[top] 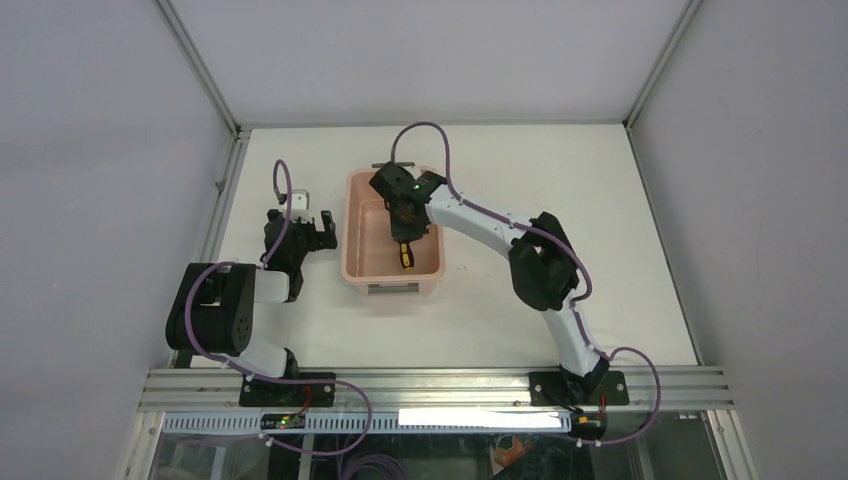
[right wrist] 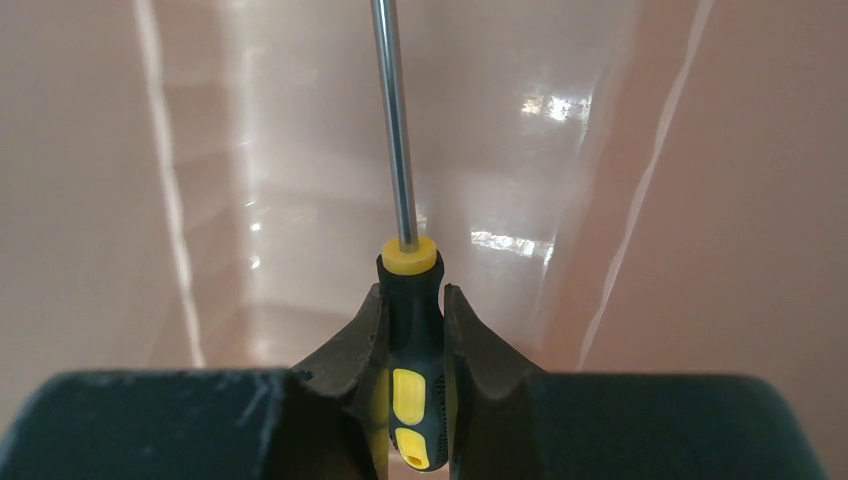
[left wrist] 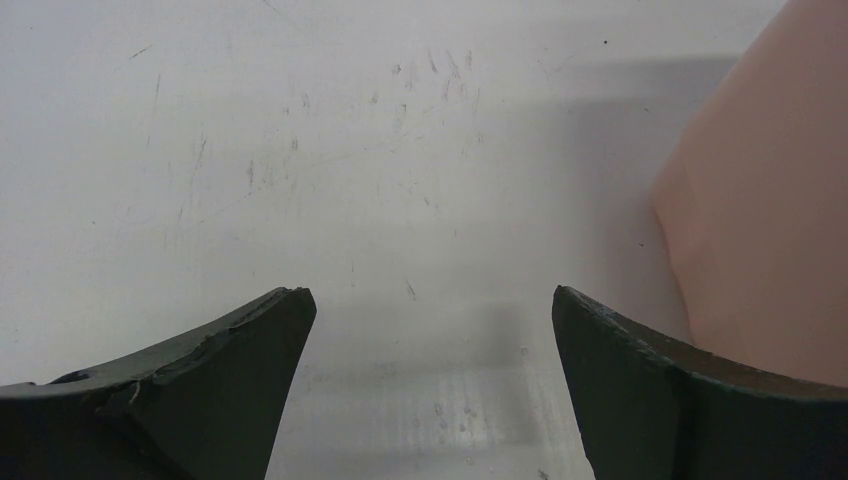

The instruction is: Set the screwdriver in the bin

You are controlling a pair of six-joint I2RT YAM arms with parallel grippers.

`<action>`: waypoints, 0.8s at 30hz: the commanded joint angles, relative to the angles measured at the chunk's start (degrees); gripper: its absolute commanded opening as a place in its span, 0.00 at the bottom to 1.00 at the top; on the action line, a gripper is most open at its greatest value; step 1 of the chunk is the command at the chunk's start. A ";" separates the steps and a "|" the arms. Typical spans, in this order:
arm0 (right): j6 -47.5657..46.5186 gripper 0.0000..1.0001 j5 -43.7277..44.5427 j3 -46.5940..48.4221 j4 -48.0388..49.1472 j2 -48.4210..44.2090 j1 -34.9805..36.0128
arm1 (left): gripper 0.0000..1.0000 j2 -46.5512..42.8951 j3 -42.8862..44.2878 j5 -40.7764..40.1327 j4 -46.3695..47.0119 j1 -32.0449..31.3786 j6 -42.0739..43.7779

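Note:
The pale pink bin (top: 349,228) stands at the middle of the white table. My right gripper (top: 405,216) reaches down inside it, shut on the screwdriver (top: 404,257). In the right wrist view the fingers (right wrist: 355,345) clamp the yellow-and-black handle (right wrist: 410,385), and the thin metal shaft (right wrist: 393,120) points away over the middle of the bin's floor. I cannot tell if the screwdriver touches the floor. My left gripper (top: 311,230) is open and empty, low over the table just left of the bin. In its wrist view the gripper (left wrist: 430,300) has the bin's outer wall (left wrist: 770,230) to its right.
An aluminium rail (top: 440,385) runs along the near edge and carries both arm bases. Grey enclosure walls and metal frame posts (top: 225,190) border the table on the left, back and right. Purple cables loop off both arms.

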 commanded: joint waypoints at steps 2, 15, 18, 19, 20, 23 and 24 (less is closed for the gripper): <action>5.67 0.11 2.16 -6.11 10.90 1.99 0.24 | 0.99 -1.22 0.67 0.58 1.52 -0.42 -0.95; -0.10 0.74 -1.01 -5.33 12.37 -4.58 0.52 | 0.99 -1.23 0.67 0.60 1.52 -0.39 -0.95; -4.17 0.82 -2.56 -5.32 12.92 -9.70 0.67 | 0.99 -1.26 0.67 0.54 1.52 -0.42 -0.95; -5.78 0.85 -2.84 -5.48 12.99 -11.27 0.66 | 0.99 -1.22 0.67 0.58 1.52 -0.37 -0.95; -7.14 0.90 -3.12 -5.74 13.10 -12.72 0.61 | 0.99 -1.22 0.67 0.59 1.52 -0.43 -0.95; -10.53 0.99 -2.35 -7.18 12.25 -16.88 0.14 | 0.99 -1.27 0.67 0.57 1.52 -0.38 -0.95; -11.32 0.99 -1.57 -8.09 12.09 -18.22 -0.14 | 0.99 -1.24 0.67 0.58 1.52 -0.36 -0.95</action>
